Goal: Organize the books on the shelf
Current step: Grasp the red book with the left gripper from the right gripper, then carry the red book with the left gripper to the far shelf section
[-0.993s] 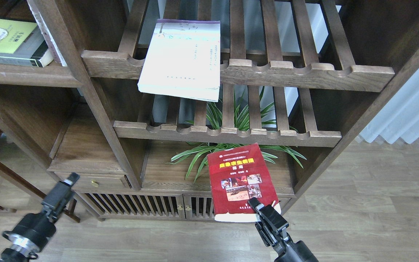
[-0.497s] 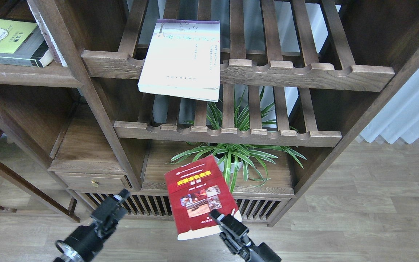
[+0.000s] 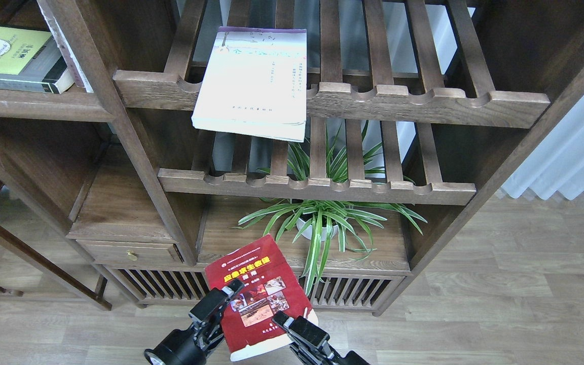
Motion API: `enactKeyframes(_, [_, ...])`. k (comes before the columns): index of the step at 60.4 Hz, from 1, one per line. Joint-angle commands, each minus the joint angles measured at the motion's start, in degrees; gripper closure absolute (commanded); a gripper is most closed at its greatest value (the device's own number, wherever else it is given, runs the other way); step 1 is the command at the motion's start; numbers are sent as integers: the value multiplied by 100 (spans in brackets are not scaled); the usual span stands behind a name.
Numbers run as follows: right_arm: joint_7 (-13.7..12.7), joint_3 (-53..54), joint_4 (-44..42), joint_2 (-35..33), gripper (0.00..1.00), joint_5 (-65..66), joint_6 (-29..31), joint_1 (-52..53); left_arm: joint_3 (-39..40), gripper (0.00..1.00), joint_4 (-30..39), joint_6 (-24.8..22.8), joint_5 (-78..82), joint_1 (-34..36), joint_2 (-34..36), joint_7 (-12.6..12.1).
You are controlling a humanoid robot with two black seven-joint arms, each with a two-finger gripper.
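Note:
The red book (image 3: 256, 296) with photos and a yellow title is held low in front of the cabinet. My right gripper (image 3: 283, 321) is shut on its lower right corner. My left gripper (image 3: 230, 291) is at the book's left edge; its fingers cannot be told apart. The white book (image 3: 251, 81) with a purple top strip lies flat on the upper slatted rack and overhangs its front rail. The grey-black book (image 3: 13, 61) with a lime-green panel lies on the solid plank shelf (image 3: 43, 105) at the top left.
Two slatted racks (image 3: 424, 104) with notched rails fill the middle bay. A potted spider plant (image 3: 322, 223) stands on the low board behind the red book. A small drawer (image 3: 130, 252) is at lower left. A white curtain (image 3: 576, 152) hangs at right.
My right gripper has carried the red book left and down. My left gripper has moved right, from the far left to the book's left edge.

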State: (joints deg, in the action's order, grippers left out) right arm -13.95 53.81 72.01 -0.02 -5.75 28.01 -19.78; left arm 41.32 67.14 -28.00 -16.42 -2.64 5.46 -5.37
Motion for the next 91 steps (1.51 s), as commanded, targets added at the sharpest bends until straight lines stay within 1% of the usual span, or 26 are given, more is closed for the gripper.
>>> enactKeyframes(1, [-12, -2, -2, 2, 95, 4, -1, -8, -80, 55, 0, 0, 8, 0, -10, 1])
enactKeyframes(3, [-3, -2, -2, 2, 95, 4, -1, -8, -80, 61, 9, 0, -1, 9, -10, 1])
enactKeyframes(6, [-3, 6, -2, 2, 95, 4, -1, -8, -80, 75, 1, 0, -10, 18, -10, 10])
enactKeyframes(11, [-3, 24, -2, 2, 94, 4, -1, -8, -71, 89, 9, 0, -45, 35, -1, 45])
enactKeyframes(18, [-3, 24, -2, 2, 94, 4, -1, -17, -10, 93, 9, 0, -63, 62, 34, 63])
enactKeyframes(23, [-3, 41, -11, 2, 94, 4, -1, -8, 69, 94, 18, 0, -71, 88, 69, 54])
enactKeyframes(25, [-3, 42, -11, 2, 92, 4, -1, -8, 105, 94, 27, 0, -71, 88, 113, 63])
enactKeyframes(27, [-12, -2, -11, 2, 82, 13, -1, -17, 192, 94, 35, 0, -71, 88, 183, 45])
enactKeyframes(29, [-29, -37, -2, 2, 66, 65, -1, -34, 254, 94, 62, 0, -71, 97, 253, 27])
enactKeyframes(30, [-29, -46, -2, 2, 61, 83, -1, -26, 263, 94, 71, 0, -71, 97, 280, 27])
enactKeyframes(31, [-73, -125, -2, 2, 39, 292, -1, -17, 350, 94, 123, 0, -63, 97, 393, 19])
enactKeyframes(32, [-73, -117, -11, 2, 33, 398, -1, -17, 377, 94, 158, 0, -63, 97, 473, 19])
enactKeyframes(34, [-73, -99, -11, 2, 27, 478, -1, -17, 403, 94, 194, 0, -63, 97, 552, 10])
enactKeyframes(37, [-73, -108, -11, 2, 22, 505, -1, -17, 482, 94, 299, 0, -63, 88, 815, 1])
enactKeyframes(40, [-73, -99, -11, 2, 18, 505, -1, -17, 570, 94, 422, 0, -54, 79, 1026, -16])
enactKeyframes(43, [-73, -82, -20, 2, 17, 505, -1, -8, 702, 94, 562, 0, -28, 44, 1255, -34])
enactKeyframes(50, [-64, -64, -64, 2, 17, 505, -1, 10, 1071, 94, 888, 0, 8, -78, 1870, -43])
enactKeyframes(56, [-73, -64, -152, 2, 17, 505, -1, 10, 1650, 94, 1230, 0, 16, -333, 2607, -60])
enactKeyframes(63, [-64, -73, -283, 2, 17, 505, -1, 18, 2248, 94, 1459, 0, 8, -597, 3197, -52])
enactKeyframes(65, [-64, -73, -301, 2, 17, 505, -1, 18, 2415, 94, 1529, 0, -1, -667, 3294, -26])
enactKeyframes(69, [-64, -73, -310, 2, 17, 505, -1, 18, 3030, 93, 1766, 0, -1, -922, 3488, -16])
enactKeyframes(77, [-64, -73, -319, 2, 17, 505, -1, 18, 3883, 93, 2066, 0, -1, -958, 3734, -69])
enactKeyframes(82, [-64, -73, -319, 2, 17, 505, -1, 18, 4244, 93, 2110, 0, -1, -958, 3919, -69])
enactKeyframes(83, [-64, -64, -319, 2, 17, 505, -1, 27, 4558, 93, 2110, 0, 8, -958, 4093, -69])
enactKeyframes(86, [-64, -64, -319, 2, 17, 505, -1, 18, 4884, 93, 2110, 0, -1, -958, 4252, -69])
enactKeyframes(91, [-64, -64, -319, 2, 17, 505, -1, 18, 5210, 93, 2110, 0, 8, -958, 4402, -69])
